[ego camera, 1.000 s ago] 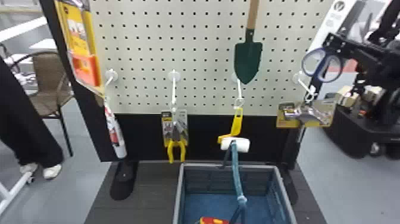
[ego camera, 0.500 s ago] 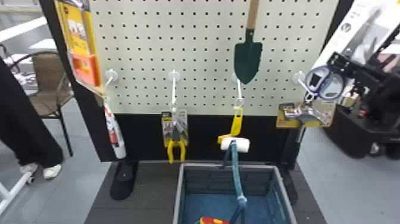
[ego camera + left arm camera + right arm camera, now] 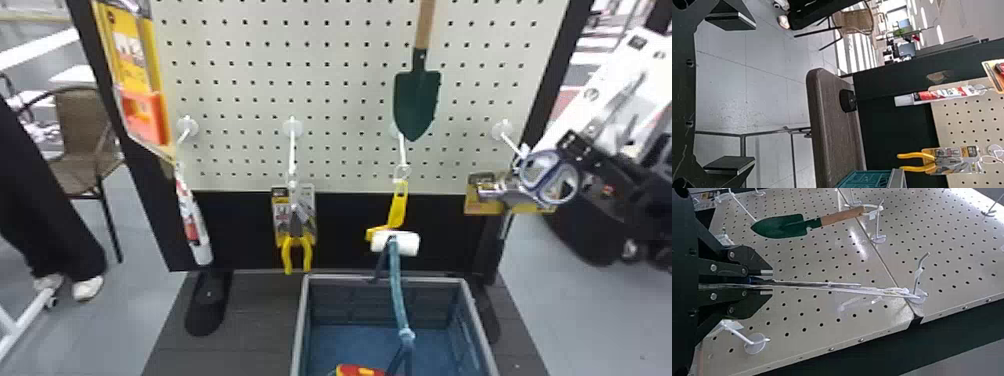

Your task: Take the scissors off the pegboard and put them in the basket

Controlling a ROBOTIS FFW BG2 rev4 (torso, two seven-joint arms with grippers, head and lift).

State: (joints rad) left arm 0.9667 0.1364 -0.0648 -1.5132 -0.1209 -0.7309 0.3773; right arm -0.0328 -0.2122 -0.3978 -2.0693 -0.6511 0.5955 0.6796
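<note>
Beyond the pegboard (image 3: pixel 350 95) you have an open grey floor, with a wicker chair (image 3: pixel 82 142) past the board's left edge. The scissors (image 3: pixel 549 176) are out by its right edge, handles low, their card sloping up and away. Your right gripper (image 3: pixel 768 282) has its two flat fingers closed on the pack, leaving only the pack's thickness between them. That grip makes sense: a flat package taken face to face should resist twisting, and holding the handle end leaves the far end free to come off the hook (image 3: pixel 918 276).

The far end is clear of that hook, out past the board's right edge. I'd judge you are past the lift-off step, so keep the pack clear of the board while lowering, or the card may snag or bend.

Watch the packaged metal tool (image 3: pixel 492 190) just beside the handles; a low swing could knock it. The basket (image 3: pixel 385 279) sits below the board's bottom edge, with a white-headed blue tool (image 3: pixel 395 243) reaching across its back rim, so come in from the right side. Your left gripper (image 3: pixel 755 94) waits empty beyond the board's left edge, fingers wide apart.
</note>
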